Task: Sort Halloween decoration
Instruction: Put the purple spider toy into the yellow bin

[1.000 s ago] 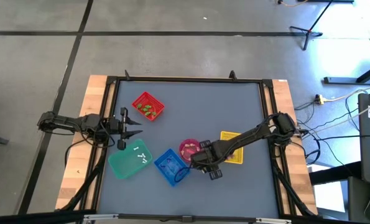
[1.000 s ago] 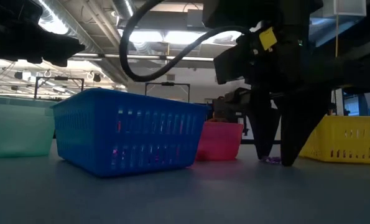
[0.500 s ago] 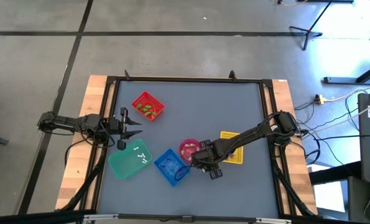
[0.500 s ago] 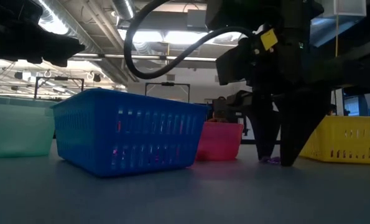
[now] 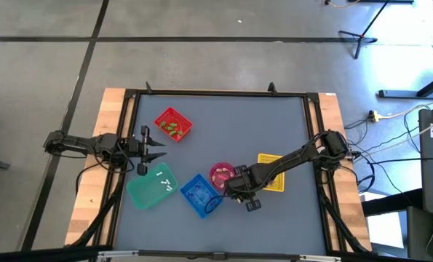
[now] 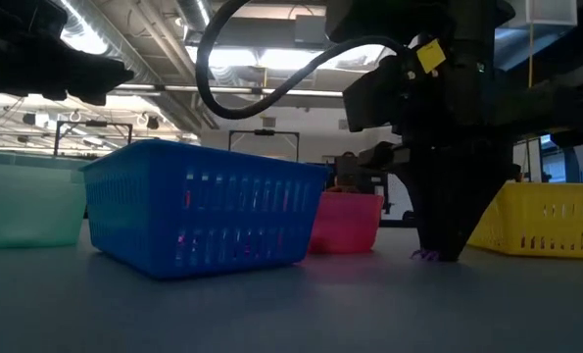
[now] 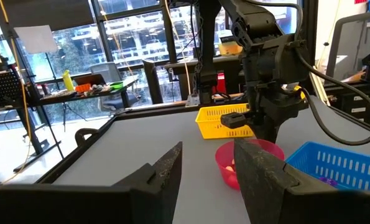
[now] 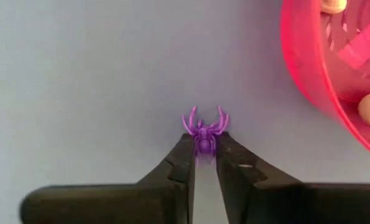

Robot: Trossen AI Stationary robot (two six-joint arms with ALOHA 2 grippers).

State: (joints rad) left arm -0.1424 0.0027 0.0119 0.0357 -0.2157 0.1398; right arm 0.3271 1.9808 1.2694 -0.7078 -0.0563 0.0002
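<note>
right gripper [image 8: 204, 152] down at table [image 5: 274, 124] just beside pink bowl [image 8: 309, 74], fingertips pinched onto purple spider [image 8: 204, 134] lying on the surface, left gripper [image 5: 149, 151] hanging parted and empty above teal basket [image 5: 142, 195], near red basket [image 5: 163, 118]

Bright ceiling lights [image 6: 271, 59] backlight the low view, turning the right arm [image 6: 448, 127] into a dark silhouette. The high view is evenly lit, with glare on the floor [image 5: 391, 65]. The right wrist view is slightly soft, with soft shadows.
</note>
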